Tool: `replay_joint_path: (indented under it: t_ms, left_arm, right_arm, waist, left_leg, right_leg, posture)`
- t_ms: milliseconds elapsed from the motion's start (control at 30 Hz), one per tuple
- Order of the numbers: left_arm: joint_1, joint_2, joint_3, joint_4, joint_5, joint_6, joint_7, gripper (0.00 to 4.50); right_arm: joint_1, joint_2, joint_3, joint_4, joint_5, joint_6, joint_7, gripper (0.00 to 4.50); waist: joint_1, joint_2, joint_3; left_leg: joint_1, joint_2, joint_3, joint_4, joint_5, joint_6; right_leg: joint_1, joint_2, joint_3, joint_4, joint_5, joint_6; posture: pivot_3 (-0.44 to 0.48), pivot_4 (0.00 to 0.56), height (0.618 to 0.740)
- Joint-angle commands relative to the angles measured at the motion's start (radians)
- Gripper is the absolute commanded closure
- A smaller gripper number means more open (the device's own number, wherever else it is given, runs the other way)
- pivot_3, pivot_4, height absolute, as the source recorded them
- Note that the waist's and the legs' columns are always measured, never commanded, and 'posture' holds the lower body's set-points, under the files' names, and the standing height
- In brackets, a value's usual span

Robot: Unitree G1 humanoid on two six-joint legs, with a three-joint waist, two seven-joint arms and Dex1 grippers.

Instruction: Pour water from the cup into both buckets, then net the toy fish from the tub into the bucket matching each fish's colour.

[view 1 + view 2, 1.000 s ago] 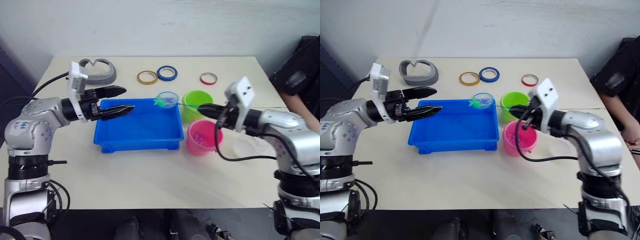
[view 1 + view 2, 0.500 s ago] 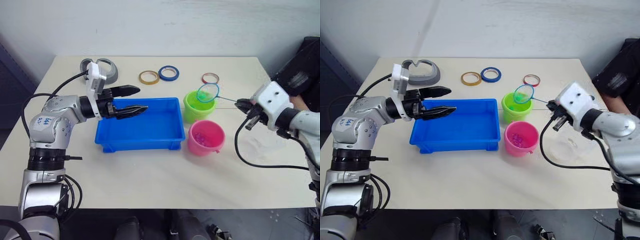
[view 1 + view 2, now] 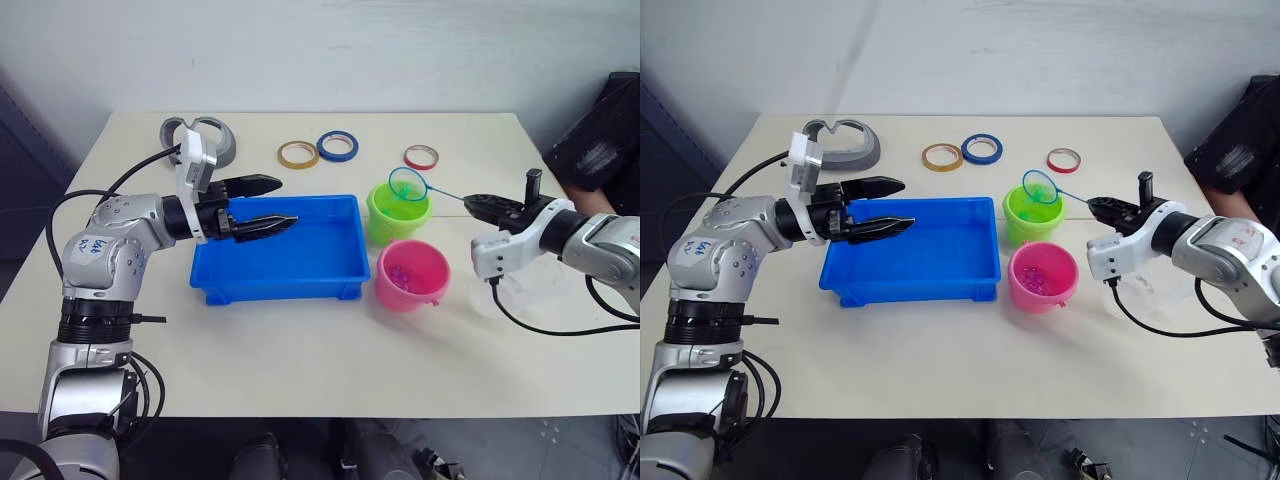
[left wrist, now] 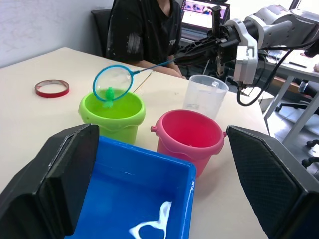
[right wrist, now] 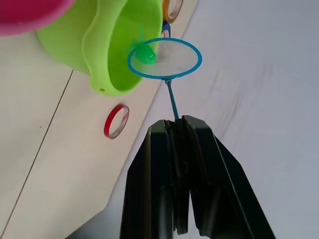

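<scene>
On a cream table [image 3: 300, 340] against a pale wall, the right gripper [image 3: 472, 202] pinches the net [image 3: 407, 184] by its handle, which runs sideways toward the robot's left. The thin blue hoop, a green fish [image 4: 108, 93] in it, hangs over the lime green bucket [image 3: 397, 214] (pink bucket [image 3: 411, 274] just beside). The left gripper [image 3: 272, 204] is spread over the blue tub [image 3: 275, 285]. No writing is legible.
</scene>
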Motion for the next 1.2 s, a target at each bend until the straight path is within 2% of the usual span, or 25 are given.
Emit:
replay_joint_path:
  t_ms: [33,267,500,733,867,933,1033,1133,1200]
  left_arm:
    - [-0.008,0.015,0.028,-0.033,-0.009,-0.003,-0.001,0.03]
    - [-0.013,0.016,0.025,-0.024,-0.006,-0.006,-0.003,0.03]
    - [-0.016,0.013,0.014,-0.022,-0.001,-0.01,-0.011,0.03]
    - [-0.026,0.015,0.014,-0.009,0.005,-0.016,-0.014,0.03]
    - [-0.019,0.014,0.015,-0.018,0.003,-0.015,-0.012,0.03]
    - [-0.014,0.01,0.016,-0.023,0.004,-0.019,-0.008,0.03]
    - [-0.012,0.011,0.017,-0.025,0.003,-0.021,-0.009,0.03]
    - [-0.004,0.03,0.008,-0.028,0.013,-0.028,-0.03,0.03]
    - [0.012,0.062,-0.008,-0.052,0.027,-0.038,-0.071,0.03]
  right_arm:
    - [-0.016,-0.037,-0.016,0.034,-0.026,-0.072,-0.02,4.5]
    - [-0.082,0.0,-0.051,0.072,0.029,-0.085,-0.02,4.5]
    - [-0.04,-0.022,-0.018,0.022,-0.039,-0.163,0.007,4.5]
    - [-0.161,-0.006,-0.015,0.118,-0.12,-0.159,-0.058,4.5]
    - [-0.13,-0.015,0.012,0.123,-0.093,-0.212,-0.036,4.5]
    - [-0.09,-0.005,0.012,0.109,-0.062,-0.219,-0.024,4.5]
    - [-0.116,0.027,-0.034,0.161,0.023,-0.144,0.004,4.5]
    - [-0.11,0.067,-0.076,0.184,0.238,-0.043,0.12,4.5]
    - [-0.055,0.099,-0.102,0.126,0.494,0.093,0.291,4.5]
  waist:
    - [0.0,0.0,0.0]
    - [-0.004,0.0,0.0]
    - [0.001,0.0,0.0]
    - [-0.005,0.001,0.0]
    - [-0.001,0.001,0.001]
    - [0.0,0.001,0.0]
    - [-0.001,0.001,0.001]
    - [-0.007,0.001,0.001]
    - [-0.01,0.001,0.001]
  left_leg:
    - [0.0,0.0,0.0,0.0,0.0,0.0]
    - [0.001,0.0,0.001,0.0,0.0,0.0]
    - [0.0,0.0,0.001,0.0,0.0,0.0]
    - [0.001,0.0,0.001,0.001,0.0,0.0]
    - [0.001,0.0,0.001,0.001,0.0,0.0]
    - [0.001,0.0,0.001,0.001,0.0,0.0]
    - [0.001,0.0,0.001,0.001,0.0,0.0]
    - [0.001,0.0,0.002,0.002,0.0,0.0]
    - [0.002,0.001,0.001,0.001,0.001,-0.001]
  right_leg:
    - [0.0,0.0,0.0,0.0,0.0,0.0]
    - [0.0,0.0,0.001,0.002,0.0,0.0]
    - [0.0,0.0,0.0,0.001,0.0,0.0]
    - [0.0,0.0,0.001,0.002,0.0,0.0]
    - [0.0,0.0,0.0,0.002,0.0,0.0]
    - [0.0,0.0,0.0,0.001,0.0,0.0]
    - [0.0,0.0,0.001,0.002,0.0,0.0]
    - [0.0,0.0,0.001,0.003,0.0,0.0]
    - [0.0,0.001,0.001,0.004,0.0,0.0]
  posture:
    - [0.0,0.15,0.74]
    - [0.0,0.15,0.74]
    - [0.0,0.15,0.74]
    - [0.0,0.15,0.74]
    - [0.0,0.15,0.74]
    - [0.0,0.15,0.74]
    - [0.0,0.15,0.74]
    - [0.0,0.15,0.74]
    - [0.0,0.15,0.74]
